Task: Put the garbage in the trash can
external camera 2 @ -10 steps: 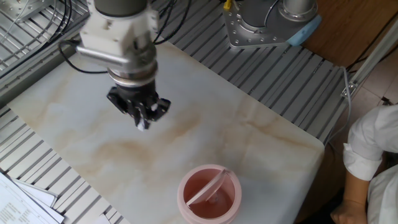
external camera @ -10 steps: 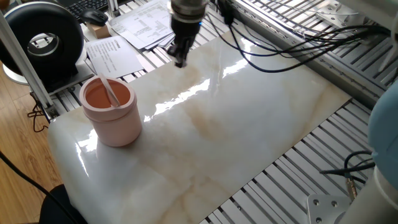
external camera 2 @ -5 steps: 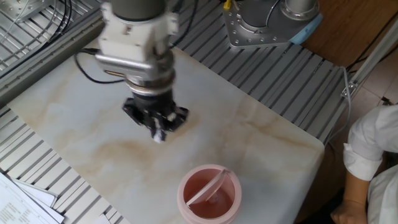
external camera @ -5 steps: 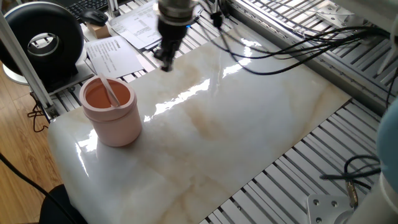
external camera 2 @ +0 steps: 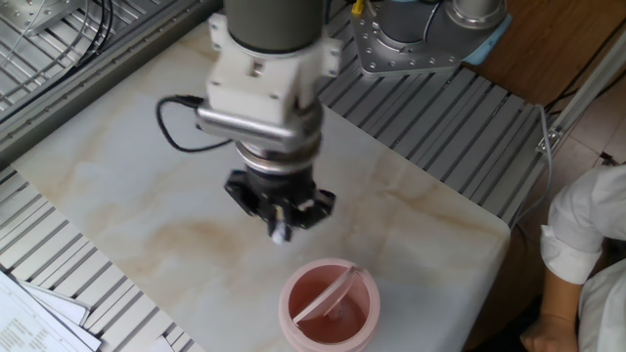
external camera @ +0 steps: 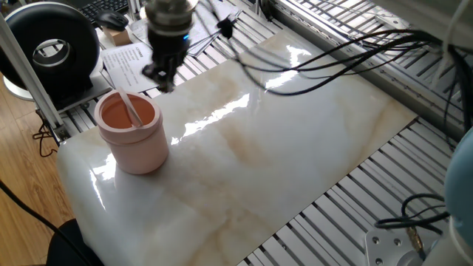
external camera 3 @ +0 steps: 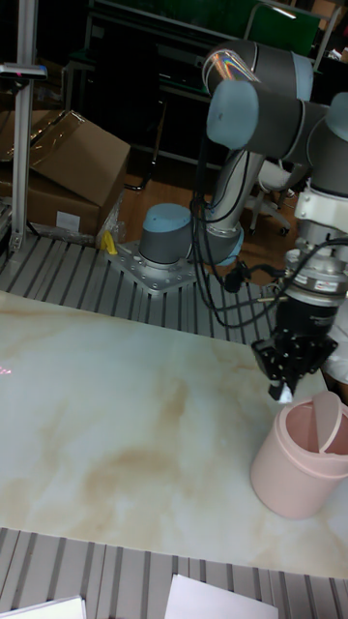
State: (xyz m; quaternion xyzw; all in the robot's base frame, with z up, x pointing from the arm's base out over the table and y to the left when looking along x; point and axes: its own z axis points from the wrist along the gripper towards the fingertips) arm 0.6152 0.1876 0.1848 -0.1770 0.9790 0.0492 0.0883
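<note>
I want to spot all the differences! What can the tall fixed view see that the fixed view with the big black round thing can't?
Only the tall fixed view shows cardboard boxes on the floor.

Only the view with the black round device shows a keyboard behind the table.

Both show the pink trash can with its swing lid tilted, the marble tabletop, and the pincer just beside the can, with a tiny white wad at its tips.
</note>
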